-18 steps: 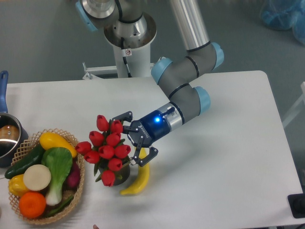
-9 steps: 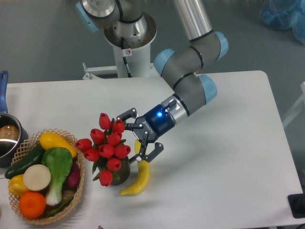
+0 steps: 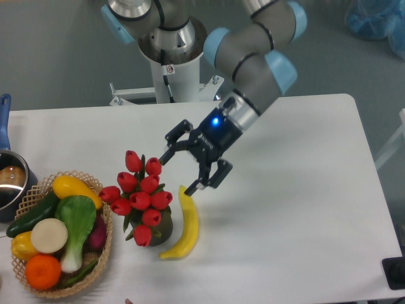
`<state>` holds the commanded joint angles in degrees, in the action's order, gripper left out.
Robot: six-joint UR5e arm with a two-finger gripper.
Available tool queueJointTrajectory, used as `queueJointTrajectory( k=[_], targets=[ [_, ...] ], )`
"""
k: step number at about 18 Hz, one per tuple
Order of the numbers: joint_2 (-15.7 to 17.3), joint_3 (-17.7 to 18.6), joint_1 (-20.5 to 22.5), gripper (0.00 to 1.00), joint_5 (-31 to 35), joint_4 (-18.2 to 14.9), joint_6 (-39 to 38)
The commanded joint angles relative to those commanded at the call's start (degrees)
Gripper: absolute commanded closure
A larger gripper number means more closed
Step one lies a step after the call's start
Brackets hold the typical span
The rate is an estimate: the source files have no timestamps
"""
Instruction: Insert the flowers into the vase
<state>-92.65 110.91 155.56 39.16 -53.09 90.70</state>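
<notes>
one end effector [image 3: 186, 171] hangs above the white table [image 3: 297, 209], its two fingers spread wide with nothing between them. a second ago it was low and close against the right side of the flowers [image 3: 139, 197], fingers on either side of the stems; half a second ago it had already begun to pull away, and now it sits higher and further to the right, clear of the bunch, with the arm's elbow swung up toward the top of the view. the flowers stand upright in the vase [image 3: 162, 227], their red buds spilling out wider than the dark mouth so that only a sliver of the vase shows beneath them. the bunch has barely shifted across the three moments. a yellow banana [image 3: 186, 223] lies on the table just beside the vase on its right, unmoved. to the left, near the flowers, a woven basket [image 3: 95, 269] holds vegetables and fruit, and a pot [image 3: 11, 183] sits at the left edge, both as they were.
</notes>
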Motion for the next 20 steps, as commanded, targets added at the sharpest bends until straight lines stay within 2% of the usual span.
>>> queueJointTrajectory(
  k=[4, 9, 11, 15, 20],
  targets=[
    [2.38, -0.79, 0.27, 0.0, 15.31, 0.0, 0.88],
    [4.32, -4.39, -0.87, 0.0, 25.33, -3.07, 1.31],
    [4.85, -4.48, -0.7, 0.0, 30.17, -5.0, 6.38],
    [6.17, -4.74, 0.53, 0.0, 32.29, -10.1, 14.67],
    [6.43, -4.57, 0.71, 0.0, 33.62, -10.46, 15.29]
  ],
)
